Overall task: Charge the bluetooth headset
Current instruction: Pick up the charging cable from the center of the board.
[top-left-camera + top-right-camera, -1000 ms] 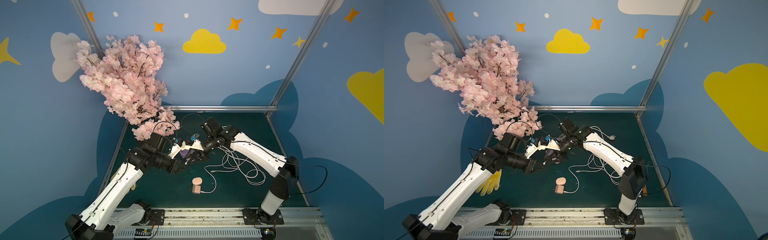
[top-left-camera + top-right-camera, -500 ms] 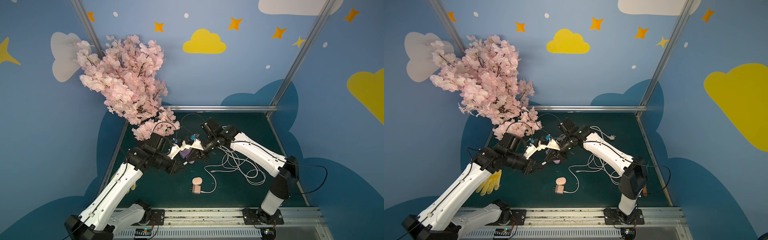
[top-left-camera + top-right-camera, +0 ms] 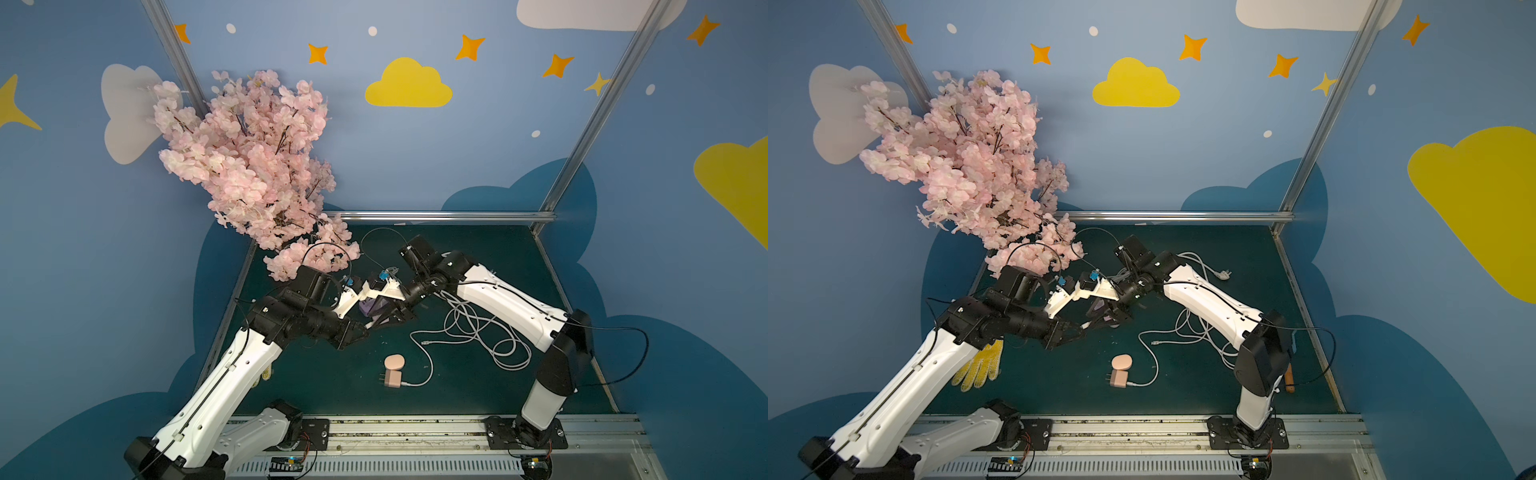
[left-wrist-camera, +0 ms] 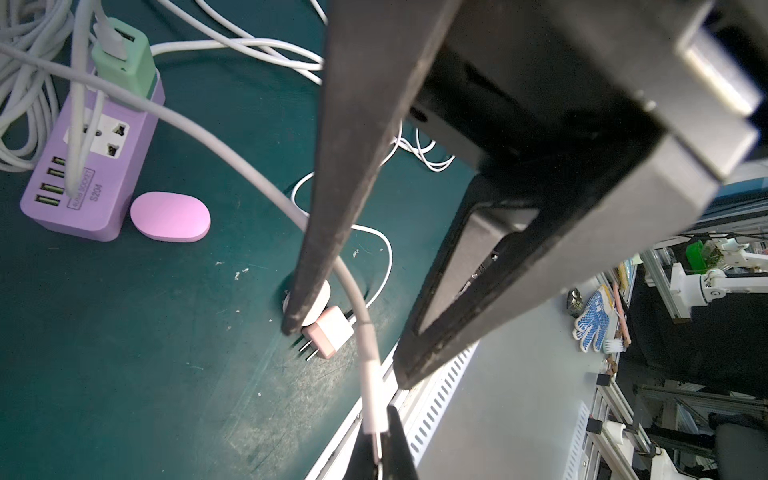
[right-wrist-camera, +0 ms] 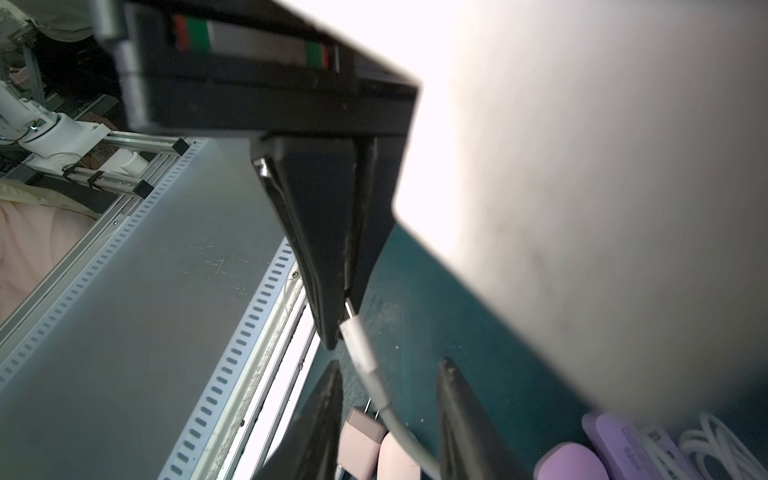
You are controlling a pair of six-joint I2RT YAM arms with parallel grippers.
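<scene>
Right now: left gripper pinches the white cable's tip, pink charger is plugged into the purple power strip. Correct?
Not quite. The pink charger isn't plugged in: it lies loose on the green mat, prongs bare, apart from the purple power strip; the left wrist view shows it. The left gripper does pinch the white cable's tip.

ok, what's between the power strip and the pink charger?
Left wrist view: lilac case by the power strip, bare mat, then pale case at the pink charger; grey cable overhead.

"S204" on purple power strip (image 4: 118, 178)
</scene>
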